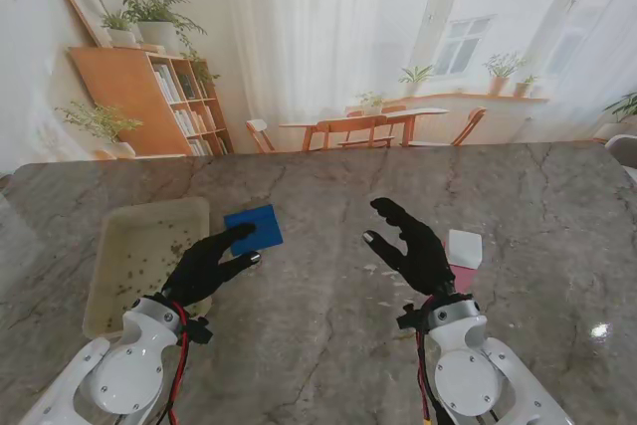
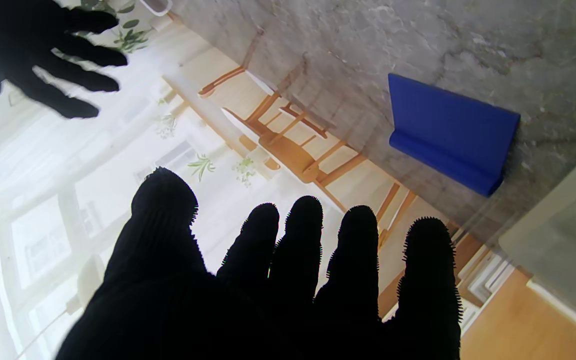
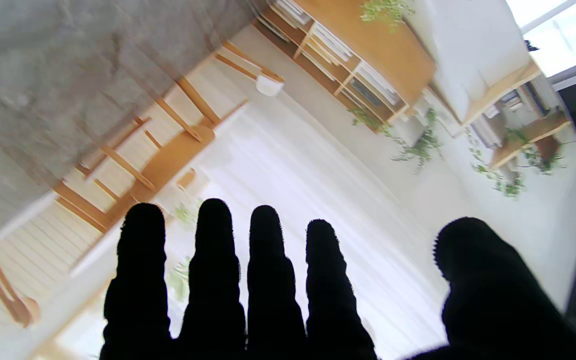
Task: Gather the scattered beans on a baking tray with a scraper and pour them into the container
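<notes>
A pale baking tray [image 1: 104, 268] lies at the left, with small dark beans [image 1: 162, 254] scattered inside. Just to its right lies a flat blue scraper [image 1: 254, 229], whose thick rolled edge shows in the left wrist view [image 2: 450, 131]. My left hand [image 1: 214, 264] is open above the tray's right rim, fingertips at the scraper's near edge and holding nothing. My right hand [image 1: 410, 244] is open with fingers spread over the middle of the table. A white and pink object [image 1: 465, 250], perhaps the container, sits just to its right, partly hidden.
The table is grey marble [image 1: 318, 335]. A corner of the tray [image 2: 558, 235] shows in the left wrist view, and my right hand [image 2: 43, 55] appears there too. The right wrist view shows only my spread fingers [image 3: 265, 280], part of the table and the room backdrop.
</notes>
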Controlling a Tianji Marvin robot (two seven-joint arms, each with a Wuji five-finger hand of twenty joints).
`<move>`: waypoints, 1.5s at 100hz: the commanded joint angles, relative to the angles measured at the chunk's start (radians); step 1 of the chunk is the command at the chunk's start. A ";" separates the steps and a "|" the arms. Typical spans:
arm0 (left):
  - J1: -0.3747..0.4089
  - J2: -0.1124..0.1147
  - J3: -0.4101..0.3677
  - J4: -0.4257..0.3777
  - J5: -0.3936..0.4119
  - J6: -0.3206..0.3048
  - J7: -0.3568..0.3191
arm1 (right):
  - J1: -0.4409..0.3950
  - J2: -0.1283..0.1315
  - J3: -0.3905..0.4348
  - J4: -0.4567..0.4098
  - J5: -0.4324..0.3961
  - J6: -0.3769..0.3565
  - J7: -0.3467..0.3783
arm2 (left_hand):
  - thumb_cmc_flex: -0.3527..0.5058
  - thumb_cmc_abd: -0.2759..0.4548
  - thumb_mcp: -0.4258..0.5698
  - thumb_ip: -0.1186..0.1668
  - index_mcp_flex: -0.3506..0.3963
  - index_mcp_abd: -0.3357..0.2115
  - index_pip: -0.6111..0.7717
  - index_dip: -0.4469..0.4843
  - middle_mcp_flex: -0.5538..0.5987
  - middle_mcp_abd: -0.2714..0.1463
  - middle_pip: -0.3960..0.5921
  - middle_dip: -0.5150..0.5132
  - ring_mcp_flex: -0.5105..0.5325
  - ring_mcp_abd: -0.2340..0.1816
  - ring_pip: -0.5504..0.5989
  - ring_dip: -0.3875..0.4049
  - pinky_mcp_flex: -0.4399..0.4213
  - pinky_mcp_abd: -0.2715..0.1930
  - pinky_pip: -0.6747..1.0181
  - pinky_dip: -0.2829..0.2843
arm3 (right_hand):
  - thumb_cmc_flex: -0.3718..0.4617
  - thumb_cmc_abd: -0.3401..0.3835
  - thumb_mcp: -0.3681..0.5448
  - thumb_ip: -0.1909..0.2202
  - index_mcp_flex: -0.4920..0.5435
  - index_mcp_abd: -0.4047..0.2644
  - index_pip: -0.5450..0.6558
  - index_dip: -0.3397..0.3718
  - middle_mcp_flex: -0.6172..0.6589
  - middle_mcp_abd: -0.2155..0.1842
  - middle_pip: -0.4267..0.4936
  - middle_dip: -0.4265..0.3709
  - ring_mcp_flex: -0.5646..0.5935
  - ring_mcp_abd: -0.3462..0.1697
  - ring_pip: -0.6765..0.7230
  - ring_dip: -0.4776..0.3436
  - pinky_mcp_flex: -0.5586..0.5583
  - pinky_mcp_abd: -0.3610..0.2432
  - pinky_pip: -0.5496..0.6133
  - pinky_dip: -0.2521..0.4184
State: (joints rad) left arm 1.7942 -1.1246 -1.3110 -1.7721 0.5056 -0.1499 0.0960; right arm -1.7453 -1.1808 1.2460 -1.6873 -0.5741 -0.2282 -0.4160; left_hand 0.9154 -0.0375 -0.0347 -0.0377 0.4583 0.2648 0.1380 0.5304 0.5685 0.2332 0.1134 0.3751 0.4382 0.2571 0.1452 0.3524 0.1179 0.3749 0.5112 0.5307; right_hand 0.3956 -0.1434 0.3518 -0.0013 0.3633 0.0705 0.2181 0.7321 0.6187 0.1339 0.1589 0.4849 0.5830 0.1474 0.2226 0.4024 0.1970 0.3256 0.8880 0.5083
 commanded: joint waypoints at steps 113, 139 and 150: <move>-0.056 0.003 0.052 0.036 -0.054 0.029 -0.055 | -0.263 0.109 0.604 0.041 -0.191 -0.153 0.506 | -0.004 0.033 -0.002 0.006 0.029 -0.021 0.021 0.019 -0.001 -0.021 -0.007 0.007 0.018 -0.013 0.019 0.009 -0.003 0.001 0.018 0.030 | -0.095 -0.141 0.103 -0.067 -0.226 0.212 -0.239 -0.137 -0.268 0.014 -0.074 -0.073 -0.211 -0.031 -0.120 -0.125 -0.085 -0.048 -0.182 -0.060; -0.053 0.003 0.051 0.032 -0.049 0.036 -0.056 | -0.187 0.124 0.530 0.153 -0.220 -0.148 0.518 | -0.003 0.033 -0.003 0.006 0.028 -0.020 0.020 0.021 -0.001 -0.019 -0.007 0.006 0.017 -0.013 0.019 0.009 -0.002 0.001 0.018 0.030 | -0.102 -0.142 0.101 -0.069 -0.212 0.254 -0.271 -0.341 -0.323 0.032 -0.072 -0.100 -0.259 -0.015 -0.115 -0.152 -0.103 -0.060 -0.178 -0.068; -0.052 0.003 0.050 0.030 -0.047 0.039 -0.056 | -0.155 0.127 0.503 0.195 -0.225 -0.149 0.511 | -0.003 0.033 -0.002 0.006 0.026 -0.022 0.019 0.021 -0.002 -0.021 -0.007 0.006 0.018 -0.016 0.019 0.009 -0.003 0.000 0.018 0.030 | -0.109 -0.138 0.101 -0.071 -0.203 0.260 -0.263 -0.480 -0.342 0.042 -0.072 -0.104 -0.276 -0.010 -0.110 -0.159 -0.113 -0.065 -0.170 -0.084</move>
State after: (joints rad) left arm 1.7371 -1.1211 -1.2632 -1.7395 0.4578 -0.1156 0.0401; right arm -1.9106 -1.0548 1.7565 -1.5085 -0.7955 -0.3759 0.0836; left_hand 0.9154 -0.0374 -0.0347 -0.0377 0.4704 0.2648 0.1616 0.5416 0.5685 0.2332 0.1134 0.3751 0.4382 0.2571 0.1452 0.3527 0.1179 0.3751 0.5113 0.5308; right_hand 0.3151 -0.2753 0.4425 -0.0343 0.1583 0.3005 -0.0317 0.2926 0.3071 0.1685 0.1061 0.3962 0.3317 0.1217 0.1126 0.2638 0.0985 0.2862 0.7258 0.4436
